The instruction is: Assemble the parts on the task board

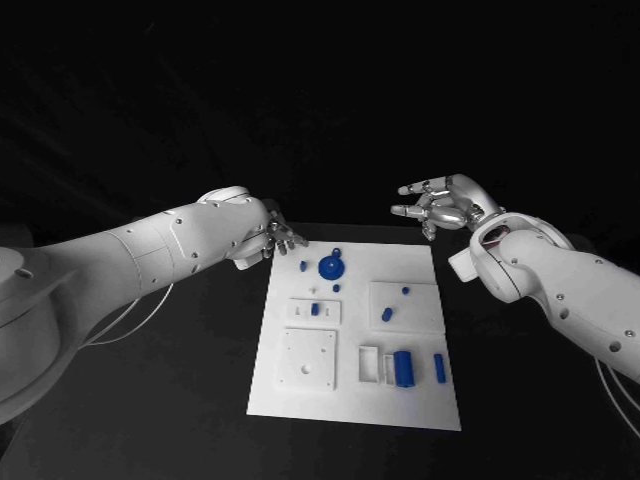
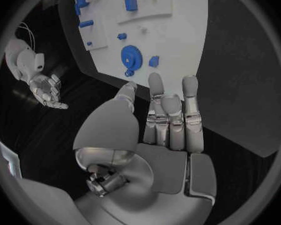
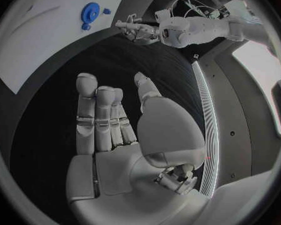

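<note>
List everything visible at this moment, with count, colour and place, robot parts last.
task board: one, white, middle of the black table.
gear: one, blue, far end of the board.
small parts: several, blue, spread over the board; exact count unclear.
table: one, black, under the board.
left hand: one, silver, over the board's far left corner, holding nothing.
right hand: one, silver, raised beyond the board's far right corner, holding nothing.
</note>
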Motion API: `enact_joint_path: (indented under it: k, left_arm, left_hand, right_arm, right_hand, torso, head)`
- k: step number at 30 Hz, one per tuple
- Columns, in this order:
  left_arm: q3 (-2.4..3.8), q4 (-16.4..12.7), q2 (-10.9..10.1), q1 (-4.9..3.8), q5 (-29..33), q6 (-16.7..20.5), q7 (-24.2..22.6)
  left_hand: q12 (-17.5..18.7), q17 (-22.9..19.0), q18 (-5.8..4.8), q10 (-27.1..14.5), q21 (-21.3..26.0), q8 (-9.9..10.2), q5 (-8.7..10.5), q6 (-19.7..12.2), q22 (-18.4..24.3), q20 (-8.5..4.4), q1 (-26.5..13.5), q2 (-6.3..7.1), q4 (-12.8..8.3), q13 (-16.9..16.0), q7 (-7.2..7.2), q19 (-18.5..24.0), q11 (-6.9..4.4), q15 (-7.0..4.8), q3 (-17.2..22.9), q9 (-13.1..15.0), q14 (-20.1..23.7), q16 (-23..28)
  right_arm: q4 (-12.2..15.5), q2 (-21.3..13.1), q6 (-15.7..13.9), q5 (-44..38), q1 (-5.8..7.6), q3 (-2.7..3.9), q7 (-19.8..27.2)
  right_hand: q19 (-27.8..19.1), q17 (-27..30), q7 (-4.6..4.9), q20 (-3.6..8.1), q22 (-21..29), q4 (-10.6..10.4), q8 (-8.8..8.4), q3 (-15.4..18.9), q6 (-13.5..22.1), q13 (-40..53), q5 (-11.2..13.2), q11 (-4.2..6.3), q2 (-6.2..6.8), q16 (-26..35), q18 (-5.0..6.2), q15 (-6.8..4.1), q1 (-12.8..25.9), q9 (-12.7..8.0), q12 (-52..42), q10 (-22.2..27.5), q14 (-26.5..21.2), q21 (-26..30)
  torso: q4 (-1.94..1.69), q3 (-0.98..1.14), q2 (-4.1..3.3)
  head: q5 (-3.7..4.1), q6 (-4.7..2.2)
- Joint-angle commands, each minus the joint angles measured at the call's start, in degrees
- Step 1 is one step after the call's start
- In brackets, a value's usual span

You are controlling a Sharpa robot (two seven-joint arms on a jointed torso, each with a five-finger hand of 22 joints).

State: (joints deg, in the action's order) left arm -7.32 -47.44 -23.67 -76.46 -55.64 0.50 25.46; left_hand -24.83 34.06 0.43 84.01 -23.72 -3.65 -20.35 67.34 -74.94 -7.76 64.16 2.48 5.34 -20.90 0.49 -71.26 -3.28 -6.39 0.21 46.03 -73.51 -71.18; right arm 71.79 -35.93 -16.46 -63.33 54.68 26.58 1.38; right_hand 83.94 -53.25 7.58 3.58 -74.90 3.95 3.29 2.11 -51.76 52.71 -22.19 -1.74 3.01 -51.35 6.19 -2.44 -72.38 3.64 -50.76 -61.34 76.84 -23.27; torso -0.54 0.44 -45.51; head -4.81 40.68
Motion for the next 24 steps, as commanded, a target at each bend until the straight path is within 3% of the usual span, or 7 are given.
enact_joint_path:
  k: [1,5,8,20,24]
  left_arm:
    - [0.0,1.3,0.8,0.25,-1.4,-2.0,-2.5]
    - [-0.03,3.0,1.6,0.74,-2.1,-2.4,-3.0]
    - [-0.04,4.0,2.2,1.03,-2.2,-2.8,-3.2]
    - [-0.06,6.6,3.7,1.95,-2.0,-5.3,-3.1]
    - [-0.07,7.1,3.8,2.09,-2.0,-5.6,-3.0]
  left_hand:
    - [0.4,-0.1,0.17,2.0,0.1,-0.2,0.46,-0.3,-1.0,0.33,-0.3,-0.16,-0.1,-0.1,-0.03,0.2,0.27,0.0,-0.1,0.1,0.5,-0.3]
    - [0.8,-0.3,0.24,1.9,0.2,-0.2,1.22,-0.6,-1.0,0.4,-0.5,0.15,0.5,-0.2,0.12,0.1,0.37,0.08,0.1,0.6,0.6,-0.3]
    - [0.9,-0.4,0.29,1.9,0.3,-0.2,2.12,-0.7,-1.0,0.45,-0.8,0.5,1.1,-0.3,0.19,0.1,0.42,0.12,0.3,0.6,0.6,-0.2]
    - [1.2,-0.6,0.36,1.6,0.4,-0.2,4.59,-1.1,-1.0,0.63,-1.6,1.54,3.1,-0.7,0.47,0.3,0.66,0.3,1.2,0.5,0.9,-0.4]
    - [1.3,-0.7,0.38,1.6,0.4,-0.2,4.84,-1.1,-1.1,0.64,-1.7,1.58,3.2,-0.7,0.49,0.3,0.67,0.31,1.3,0.5,0.9,-0.4]
  right_arm:
    - [0.2,0.1,0.6,-0.2,-0.02,0.03,0.1]
    - [0.3,0.1,0.6,-0.2,-0.01,0.03,0.0]
    - [0.4,0.1,0.6,-0.3,0.02,0.03,0.0]
    - [0.4,0.4,0.6,-0.5,0.05,0.03,-0.2]
    - [0.3,0.4,0.6,-0.5,0.05,0.03,-0.2]
  right_hand:
    - [1.8,0.1,0.17,-0.11,-2.5,-0.1,0.24,0.1,0.1,-0.1,0.1,0.04,-0.3,0.4,1.07,0.04,0.5,0.1,-0.1,0.0,-0.2,0.3]
    - [1.8,0.1,0.17,-0.11,-2.5,-0.1,0.24,0.1,0.1,-0.1,0.1,0.05,-0.3,0.4,1.07,0.04,0.5,0.1,-0.1,0.0,-0.2,0.3]
    - [1.8,0.1,0.17,-0.1,-2.6,0.2,0.23,0.0,0.1,-0.1,0.4,0.07,-0.21,0.4,1.06,0.02,0.1,0.0,-0.1,0.0,-0.2,0.3]
    - [1.8,0.1,0.17,-0.09,-2.5,0.4,0.23,-0.2,0.1,-0.2,0.6,0.07,-0.31,0.4,1.06,0.02,0.0,0.1,0.0,0.1,-0.3,0.4]
    - [1.8,0.1,0.17,-0.09,-2.5,0.4,0.23,-0.2,0.1,-0.2,0.6,0.07,-0.31,0.4,1.06,0.02,0.0,0.1,0.0,0.1,-0.3,0.4]
  torso:
    - [0.38,0.03,-0.45]
    - [0.49,0.02,-0.67]
    - [0.44,-0.07,-0.64]
    - [0.55,-0.05,-0.64]
    - [0.39,-0.03,-0.62]
  head:
    - [-0.33,-0.13]
    - [-0.37,-0.46]
    - [-0.45,-0.33]
    - [-0.36,-0.25]
    - [-0.25,-0.21]
